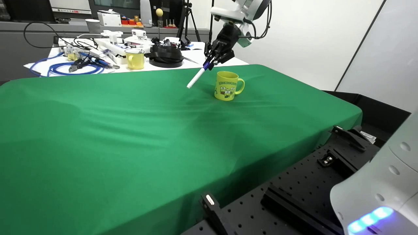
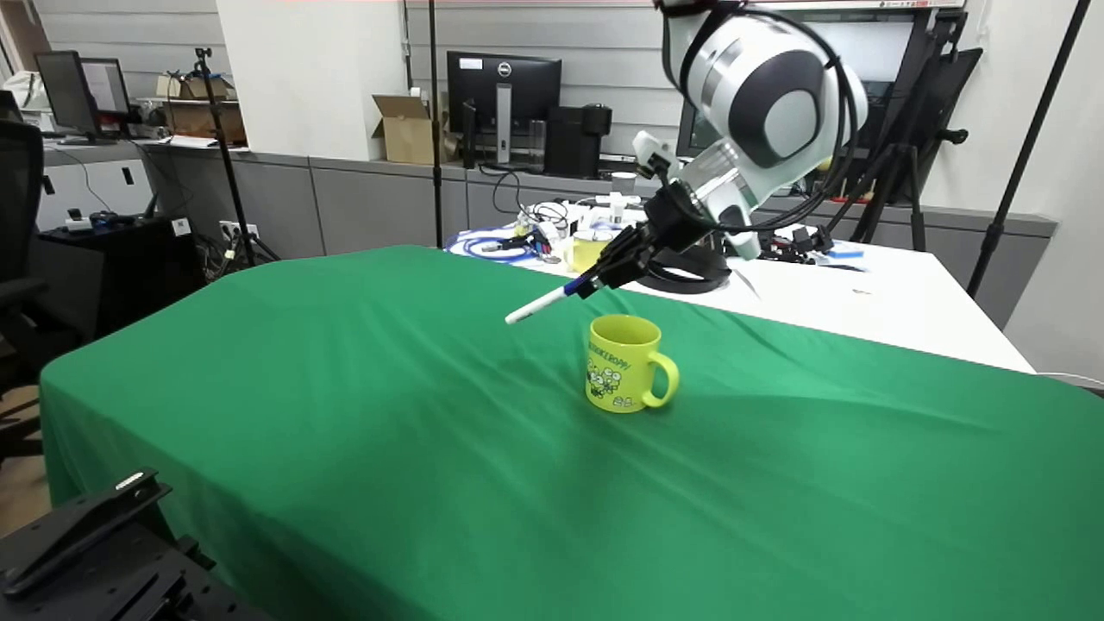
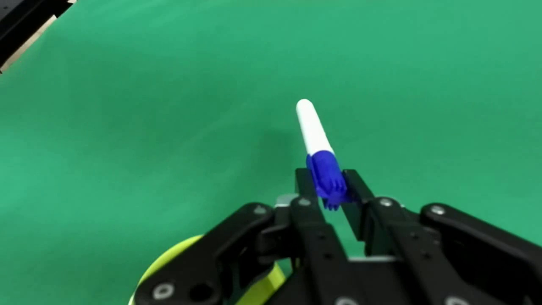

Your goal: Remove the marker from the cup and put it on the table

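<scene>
The marker has a white body and a dark blue end; it shows in both exterior views point(image 1: 197, 77) point(image 2: 538, 304) and in the wrist view point(image 3: 313, 129). My gripper point(image 1: 210, 64) point(image 2: 588, 285) point(image 3: 327, 176) is shut on its blue end. The marker is outside the cup, tilted, its white tip pointing down and away from the jaws, above the table. The bright yellow cup point(image 1: 225, 85) point(image 2: 623, 366) stands upright on the green-covered table point(image 1: 130, 130) point(image 2: 388, 431) point(image 3: 169, 127), close below the gripper. In the wrist view the cup point(image 3: 169, 256) is partly hidden behind the gripper.
Behind the green table a white table point(image 1: 233, 62) point(image 2: 897, 293) carries a paler yellow cup point(image 1: 135, 60), blue cable point(image 1: 76, 69), a black round item point(image 1: 166, 55) and other gear. A black perforated plate point(image 1: 287, 189) and a white robot base point(image 1: 375, 189) border the front edge.
</scene>
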